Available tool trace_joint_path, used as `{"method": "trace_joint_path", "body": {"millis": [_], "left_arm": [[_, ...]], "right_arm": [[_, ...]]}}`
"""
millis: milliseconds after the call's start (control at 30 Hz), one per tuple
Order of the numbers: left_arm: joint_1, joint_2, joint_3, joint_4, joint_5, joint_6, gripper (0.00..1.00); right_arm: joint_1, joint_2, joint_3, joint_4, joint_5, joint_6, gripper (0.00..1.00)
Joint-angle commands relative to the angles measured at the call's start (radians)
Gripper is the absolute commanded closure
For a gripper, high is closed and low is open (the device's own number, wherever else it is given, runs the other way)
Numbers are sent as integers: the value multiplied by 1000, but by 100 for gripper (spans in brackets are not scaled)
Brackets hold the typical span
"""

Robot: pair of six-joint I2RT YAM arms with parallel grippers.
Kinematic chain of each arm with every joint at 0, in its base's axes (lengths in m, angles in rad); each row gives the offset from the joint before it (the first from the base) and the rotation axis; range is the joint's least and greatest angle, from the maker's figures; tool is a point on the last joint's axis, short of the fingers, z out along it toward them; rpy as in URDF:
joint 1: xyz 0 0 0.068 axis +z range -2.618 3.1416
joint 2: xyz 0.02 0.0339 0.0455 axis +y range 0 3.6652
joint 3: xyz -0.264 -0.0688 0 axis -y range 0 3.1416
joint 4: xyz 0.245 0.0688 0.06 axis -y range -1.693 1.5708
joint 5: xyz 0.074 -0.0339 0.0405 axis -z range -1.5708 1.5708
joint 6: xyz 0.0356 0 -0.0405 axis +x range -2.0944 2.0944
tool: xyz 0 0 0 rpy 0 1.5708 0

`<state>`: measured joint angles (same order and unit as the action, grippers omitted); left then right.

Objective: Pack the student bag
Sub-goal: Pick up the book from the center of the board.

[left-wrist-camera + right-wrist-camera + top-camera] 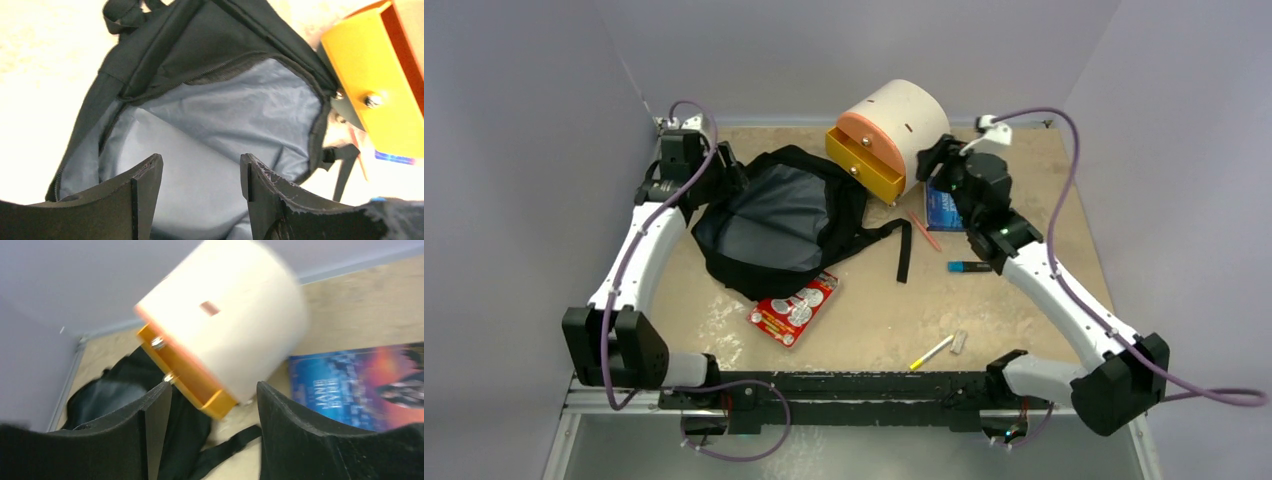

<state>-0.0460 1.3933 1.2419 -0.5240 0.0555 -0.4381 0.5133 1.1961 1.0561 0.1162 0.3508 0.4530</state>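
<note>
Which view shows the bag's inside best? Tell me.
Left wrist: it looks straight into the open bag, with the grey lining filling the frame. The top view shows the whole bag, but the lining is small. The right wrist catches only a blurred dark part at lower left.

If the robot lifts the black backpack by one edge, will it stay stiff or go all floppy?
Probably floppy: the student bag lies flat and slumped on the table, and its grey lining is wrinkled. Lifted by one edge, it would likely sag and its open mouth might fall shut. The loose strap would probably dangle and drag.
</note>
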Motion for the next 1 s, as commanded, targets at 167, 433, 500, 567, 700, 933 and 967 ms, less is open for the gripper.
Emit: {"method": "trace_joint_path", "body": {"millis": [167,433,500,567,700,933,967], "left_arm": [[-112,-138,-103,-17,128,-63,35],[-285,-164,-174,-5,155,-140,35],[-291,-166,-181,-2,170,-139,35],[-294,-165,-185,4,181,-129,35],[-295,-158,-179,4,202,-103,35],[-295,-144,-185,15,250,-94,35],[-295,-143,-187,16,253,-94,35]], "right_arm": [[-399,82,-18,-56,-56,148,28],[-588,355,60,-18,-166,47,21],[-624,419,96,-23,-196,-4,21],[-654,473,129,-21,-223,-63,21],[-722,585,201,-48,-331,-187,21],[-767,767,310,-112,-468,-318,24],[-770,782,317,-111,-485,-322,24]]}}
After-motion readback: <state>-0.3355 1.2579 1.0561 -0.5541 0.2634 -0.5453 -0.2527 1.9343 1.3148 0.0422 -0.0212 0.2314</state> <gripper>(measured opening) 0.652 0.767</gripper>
